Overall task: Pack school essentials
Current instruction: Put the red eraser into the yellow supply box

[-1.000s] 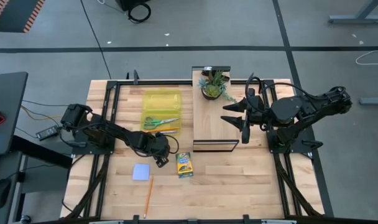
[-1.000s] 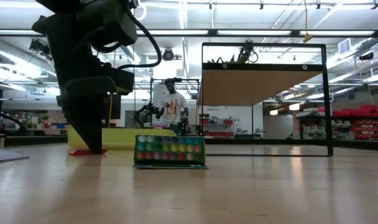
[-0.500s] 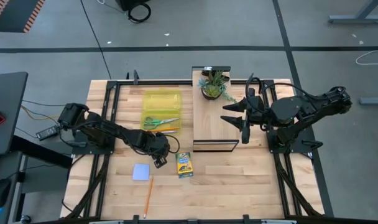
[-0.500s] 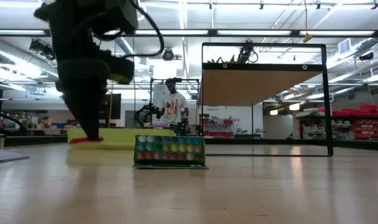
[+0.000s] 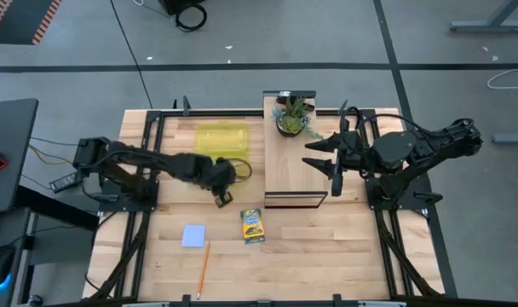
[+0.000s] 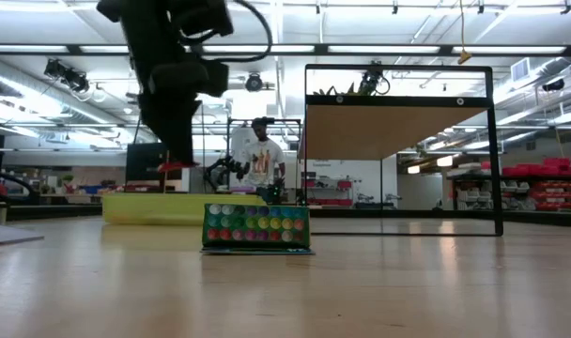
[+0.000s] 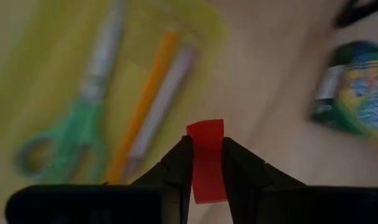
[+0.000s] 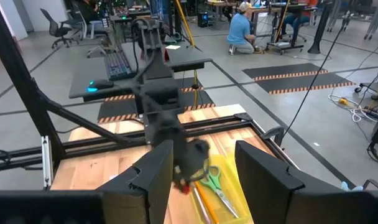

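Since the earlier frame the left gripper [image 5: 222, 189], jaws closed on the small red eraser [image 7: 207, 160], has lifted toward 12 o'clock over the yellow tray [image 5: 216, 138], while the open right gripper [image 5: 321, 156] waits above the wooden board [image 5: 289, 162].

The counter [image 5: 327, 247] was pale, smooth wood planking. The tray [image 5: 221, 141] was translucent yellow plastic. The crayon box [image 5: 253, 226] was glossy printed card.

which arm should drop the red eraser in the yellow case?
Left. Its gripper is shut on the red eraser, raised beside the yellow case. The right gripper hovers open over the wooden board, holding nothing.
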Robot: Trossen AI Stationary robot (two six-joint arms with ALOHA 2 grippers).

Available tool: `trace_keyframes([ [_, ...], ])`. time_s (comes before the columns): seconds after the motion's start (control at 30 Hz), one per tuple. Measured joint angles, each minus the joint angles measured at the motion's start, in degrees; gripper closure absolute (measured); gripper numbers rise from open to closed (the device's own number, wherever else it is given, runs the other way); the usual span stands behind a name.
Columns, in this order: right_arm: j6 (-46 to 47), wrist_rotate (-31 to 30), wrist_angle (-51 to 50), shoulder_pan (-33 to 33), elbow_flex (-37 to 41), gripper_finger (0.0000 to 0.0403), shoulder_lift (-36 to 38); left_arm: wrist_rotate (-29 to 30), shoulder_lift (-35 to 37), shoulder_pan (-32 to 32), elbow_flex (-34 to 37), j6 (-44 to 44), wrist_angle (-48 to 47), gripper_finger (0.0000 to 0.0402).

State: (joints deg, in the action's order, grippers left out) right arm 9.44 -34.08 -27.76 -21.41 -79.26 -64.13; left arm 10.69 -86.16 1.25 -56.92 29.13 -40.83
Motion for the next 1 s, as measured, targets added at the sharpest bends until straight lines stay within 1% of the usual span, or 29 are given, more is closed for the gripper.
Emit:
trace_keyframes([
  [0.27, 0.4, 0.0, 0.6, 0.0, 0.0, 0.0223, 0.0, -2.7, 1.9, -11.2, 0.0, -10.2, -2.8, 0.0324],
  [0.37, 0.5, 0.0, 0.6, 0.0, 0.0, 0.0223, 0.0, -4.0, 1.9, -14.1, 0.0, -14.0, -1.8, 0.0321],
  [0.43, 0.7, 0.0, 0.6, 0.0, 0.0, 0.0223, 0.0, -5.0, 1.8, -15.8, 0.2, -16.2, -2.8, 0.0321],
  [0.53, 0.8, 0.0, 0.6, 0.0, 0.0, 0.0223, 0.0, -6.0, 1.9, -18.0, 0.2, -18.3, -2.3, 0.0323],
  [0.73, 0.8, 0.0, 0.5, 0.0, 0.0, 0.0223, 0.0, -7.5, 1.8, -20.0, 0.4, -22.9, -3.0, 0.0327],
  [1.0, 1.2, 0.0, 0.5, 0.0, 0.0, 0.0223, 0.0, -9.1, 1.9, -20.0, 5.5, -25.9, -1.8, 0.0324],
])
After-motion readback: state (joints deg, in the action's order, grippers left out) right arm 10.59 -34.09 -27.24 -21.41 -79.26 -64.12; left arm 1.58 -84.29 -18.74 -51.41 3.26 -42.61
